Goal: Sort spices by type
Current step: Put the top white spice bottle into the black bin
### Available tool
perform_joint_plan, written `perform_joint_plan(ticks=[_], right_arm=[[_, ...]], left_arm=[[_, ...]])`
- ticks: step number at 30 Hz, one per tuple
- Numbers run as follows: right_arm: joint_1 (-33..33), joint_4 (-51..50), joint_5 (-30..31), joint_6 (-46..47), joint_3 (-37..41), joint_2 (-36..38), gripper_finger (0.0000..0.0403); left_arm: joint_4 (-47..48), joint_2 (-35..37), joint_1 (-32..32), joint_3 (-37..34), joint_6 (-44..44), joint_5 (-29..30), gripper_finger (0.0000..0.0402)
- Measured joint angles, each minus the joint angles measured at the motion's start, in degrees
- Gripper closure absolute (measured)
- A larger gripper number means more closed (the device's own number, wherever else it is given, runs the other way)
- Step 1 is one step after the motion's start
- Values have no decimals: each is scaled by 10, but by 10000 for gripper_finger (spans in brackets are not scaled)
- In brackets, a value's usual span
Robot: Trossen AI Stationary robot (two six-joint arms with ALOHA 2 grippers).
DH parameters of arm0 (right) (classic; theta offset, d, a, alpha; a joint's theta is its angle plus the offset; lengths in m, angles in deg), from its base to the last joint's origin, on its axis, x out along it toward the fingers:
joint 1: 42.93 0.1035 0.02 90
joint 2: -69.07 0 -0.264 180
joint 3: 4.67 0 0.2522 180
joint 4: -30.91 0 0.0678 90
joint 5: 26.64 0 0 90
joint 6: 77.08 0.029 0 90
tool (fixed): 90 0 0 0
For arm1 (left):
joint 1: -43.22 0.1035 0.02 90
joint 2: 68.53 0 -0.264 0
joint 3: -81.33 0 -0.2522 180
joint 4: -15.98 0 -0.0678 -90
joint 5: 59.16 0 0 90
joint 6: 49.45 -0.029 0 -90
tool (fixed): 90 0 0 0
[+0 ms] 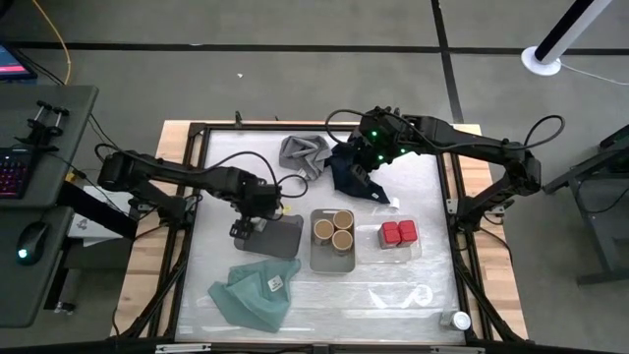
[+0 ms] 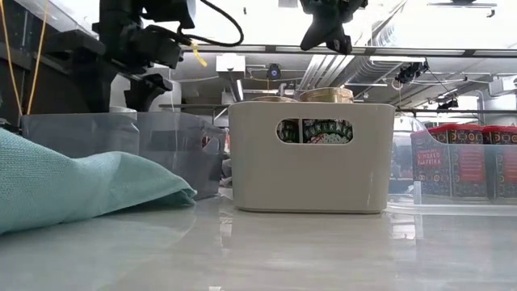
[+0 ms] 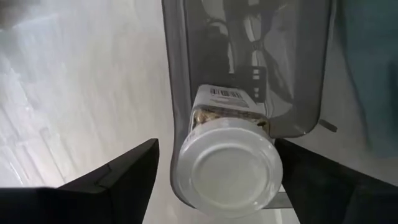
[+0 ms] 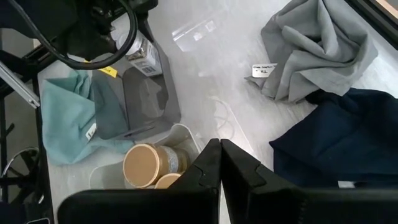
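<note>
My left gripper (image 1: 246, 214) (image 3: 217, 149) points down over the left end of a dark see-through tray (image 1: 273, 237). It is open, with one finger on either side of a white-capped jar (image 3: 227, 168) that stands cap-up just inside the tray wall. My right gripper (image 1: 368, 155) (image 4: 219, 155) is shut on nothing and hangs above the navy cloth (image 1: 356, 174). Three tan-topped jars (image 1: 334, 228) stand in the grey tray (image 1: 316, 258). Two red boxy jars (image 1: 398, 233) sit in a clear tray. Another white-capped jar (image 1: 459, 320) stands near the table's near right corner. My left gripper has its fingers (image 3: 127, 177) on either side of the jar's white cap (image 3: 186, 162), coming from above. A strip of light shows between one finger and the cap. The other finger's edge lines up with the cap's rim, and I cannot tell whether it touches.
A teal cloth (image 1: 252, 292) lies by the near edge, left of centre. A grey cloth (image 1: 303, 152) lies crumpled at the far side beside the navy one. Bare table shows between the trays and the near edge. A raised frame (image 1: 200, 177) borders the work surface.
</note>
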Motion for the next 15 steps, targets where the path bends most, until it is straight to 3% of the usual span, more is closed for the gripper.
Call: perform_joint_plan(ticks=[5, 12, 15], right_arm=[[0, 0, 0, 0, 0, 0, 403], [0, 0, 7, -5, 0, 0, 403], [-1, -1, 7, -6, 0, 0, 403]], left_arm=[[-13, 0, 0, 0, -10, -2, 128], [-19, -7, 0, 1, -10, -3, 207], [-23, -7, 0, 1, -9, -4, 222]])
